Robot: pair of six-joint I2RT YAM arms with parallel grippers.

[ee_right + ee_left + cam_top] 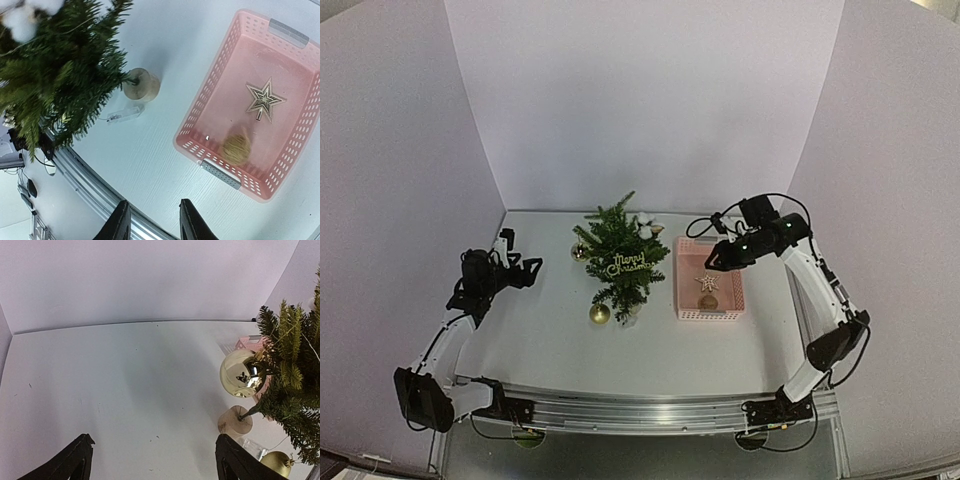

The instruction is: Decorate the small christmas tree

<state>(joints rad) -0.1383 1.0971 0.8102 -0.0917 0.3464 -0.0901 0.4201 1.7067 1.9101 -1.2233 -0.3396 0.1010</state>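
Your top view sits high behind; left wrist skims the table (125, 390), right wrist faces down; all share the small christmas tree (620, 262)

Gold "Merry Christmas" sign (626, 266) on xmas tree (613, 232).

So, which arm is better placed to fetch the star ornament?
Right: the right gripper hovers at the pink basket holding the star ornament; the left gripper is beyond the small christmas tree.

Lab test cell: white backdrop panels (640, 100), aluminium rail (640, 410) edging table (540, 340).
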